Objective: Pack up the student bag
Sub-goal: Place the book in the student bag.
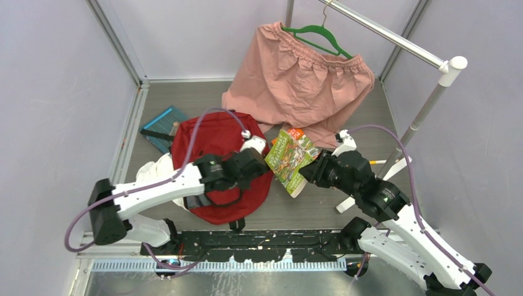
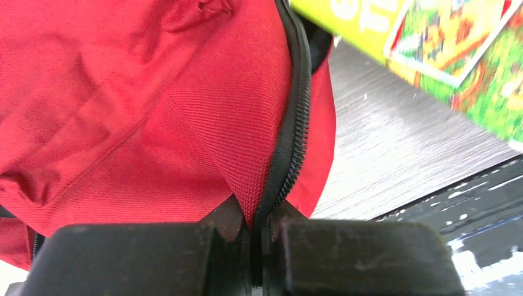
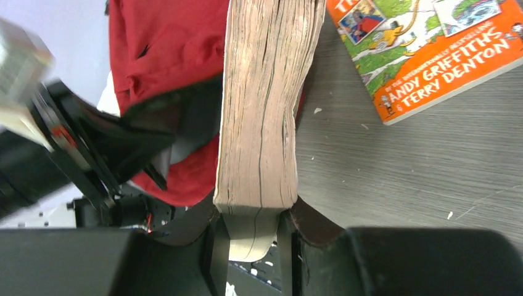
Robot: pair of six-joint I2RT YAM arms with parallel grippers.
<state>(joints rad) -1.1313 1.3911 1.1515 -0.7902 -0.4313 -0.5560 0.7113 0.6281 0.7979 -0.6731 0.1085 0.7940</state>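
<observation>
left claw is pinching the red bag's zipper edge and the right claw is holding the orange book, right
Not the orange book: it lies flat on the table. The right claw grips the green-covered book, as the right wrist and top views show. The left claw does pinch the red bag's zipper edge.

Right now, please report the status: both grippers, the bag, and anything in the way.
Left gripper shut on student bag, at zipper edge. Right gripper shut on green book, close beside bag. Orange book flat on table, off to the side.

Pink shorts (image 1: 296,77) on a green hanger (image 1: 336,43) at the far rail (image 1: 395,36), white plastic bag (image 1: 154,168) near left
</observation>
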